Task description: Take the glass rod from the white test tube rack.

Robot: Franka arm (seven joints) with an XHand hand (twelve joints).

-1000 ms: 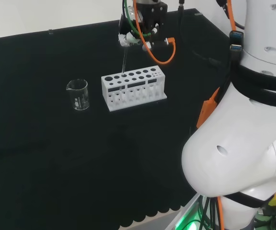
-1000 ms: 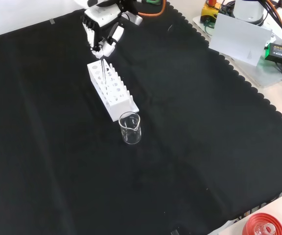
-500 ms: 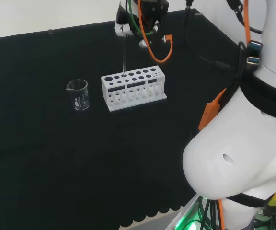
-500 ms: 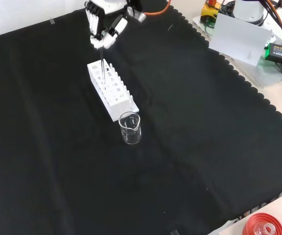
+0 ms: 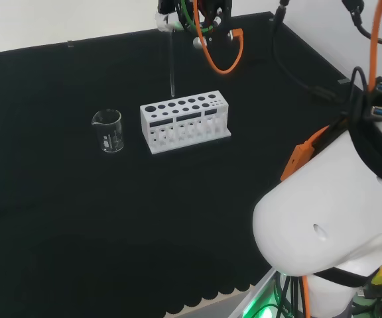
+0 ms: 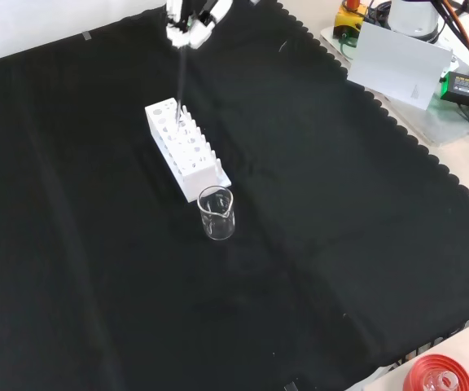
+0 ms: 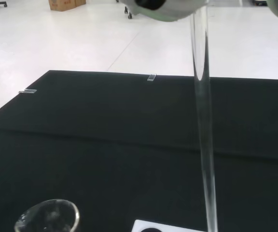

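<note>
— Item one, rod?
— Rod (image 5: 171,66) hangs upright, clear of the rack (image 5: 185,122), its tip just above the holes; my hand (image 6: 192,18) has its fingers pinched on the top end.

— Surroundings?
— Beaker (image 5: 109,130) at the rack's nine o'clock in the head view, apart. Cloth (image 5: 58,218) around them bare. No legible writing.

Clear smooth glass rod (image 7: 204,145), matt white plastic rack (image 5: 184,122), matt black cloth (image 6: 316,244).

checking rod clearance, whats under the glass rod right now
The white test tube rack sits right below the glass rod, whose tip hangs above its holes. The robot hand covers the rod's top.
</note>
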